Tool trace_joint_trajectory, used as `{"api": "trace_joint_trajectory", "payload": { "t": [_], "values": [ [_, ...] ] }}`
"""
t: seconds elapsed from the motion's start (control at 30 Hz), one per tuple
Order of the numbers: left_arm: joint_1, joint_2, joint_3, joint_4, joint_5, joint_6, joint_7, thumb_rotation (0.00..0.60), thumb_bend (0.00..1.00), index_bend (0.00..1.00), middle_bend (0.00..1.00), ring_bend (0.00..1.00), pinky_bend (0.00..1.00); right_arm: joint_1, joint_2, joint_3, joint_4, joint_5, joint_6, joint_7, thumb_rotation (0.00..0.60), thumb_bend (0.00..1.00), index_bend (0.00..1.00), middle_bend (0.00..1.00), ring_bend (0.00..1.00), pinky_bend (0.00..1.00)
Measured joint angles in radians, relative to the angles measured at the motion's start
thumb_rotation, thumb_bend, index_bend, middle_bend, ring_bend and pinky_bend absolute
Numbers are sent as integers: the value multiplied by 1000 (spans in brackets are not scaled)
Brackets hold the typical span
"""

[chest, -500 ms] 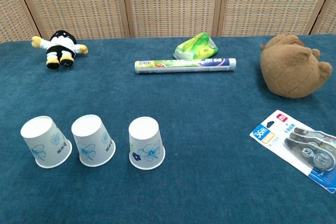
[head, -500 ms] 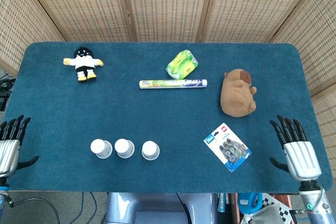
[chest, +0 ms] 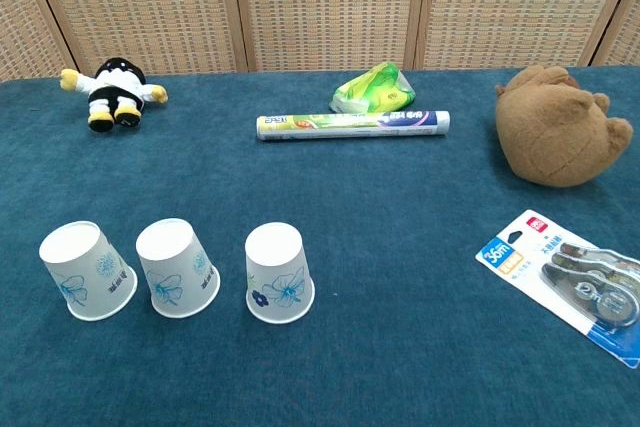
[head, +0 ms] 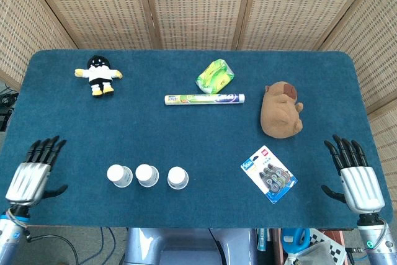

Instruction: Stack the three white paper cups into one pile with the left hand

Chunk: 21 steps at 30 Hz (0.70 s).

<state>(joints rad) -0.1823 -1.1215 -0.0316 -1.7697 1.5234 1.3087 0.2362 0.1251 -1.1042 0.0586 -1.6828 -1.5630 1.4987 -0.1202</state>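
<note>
Three white paper cups stand upside down in a row near the table's front: the left cup (head: 119,175) (chest: 87,271), the middle cup (head: 147,175) (chest: 177,267) and the right cup (head: 177,178) (chest: 278,273). Each is apart from its neighbour. My left hand (head: 32,173) hovers at the table's front left edge, fingers spread and empty, well left of the cups. My right hand (head: 355,177) is at the front right edge, also spread and empty. Neither hand shows in the chest view.
On the blue table (head: 186,134) lie a black-and-white doll (head: 97,74), a green packet (head: 215,74), a wrapped roll (head: 204,98), a brown plush animal (head: 280,110) and a correction-tape pack (head: 268,173). Woven screens stand behind.
My left hand has moved right and inward over the table's front left edge. My right hand has barely moved. The cups have not moved.
</note>
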Motion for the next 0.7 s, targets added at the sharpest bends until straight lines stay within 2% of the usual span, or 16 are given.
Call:
{"api": "trace_joint_trajectory", "payload": {
  "t": [0.1, 0.23, 0.37, 0.57, 0.7],
  "values": [
    [-74, 6, -2, -40, 49, -91, -9, 600, 111, 0, 0, 0, 0, -1, 1, 0, 0, -3, 2, 2, 600, 0, 0, 0, 0, 0],
    [-175, 0, -21, -93, 40, -229, 10, 600, 111, 0, 0, 0, 0, -3, 3, 0, -1, -4, 4, 3, 600, 0, 0, 0, 0, 0],
    [-284, -46, -58, -119, -42, -359, 92, 600, 111, 0, 0, 0, 0, -3, 5, 2, 1, -1, 2, 6, 600, 0, 0, 0, 0, 0],
    [-405, -171, -103, -89, -189, -464, 215, 600, 111, 0, 0, 0, 0, -3, 6, 8, 6, 11, -2, 11, 600, 0, 0, 0, 0, 0],
    [-472, -232, -116, -49, -289, -524, 249, 600, 112, 0, 0, 0, 22, -3, 7, 13, 9, 20, -5, 16, 600, 0, 0, 0, 0, 0]
  ]
}}
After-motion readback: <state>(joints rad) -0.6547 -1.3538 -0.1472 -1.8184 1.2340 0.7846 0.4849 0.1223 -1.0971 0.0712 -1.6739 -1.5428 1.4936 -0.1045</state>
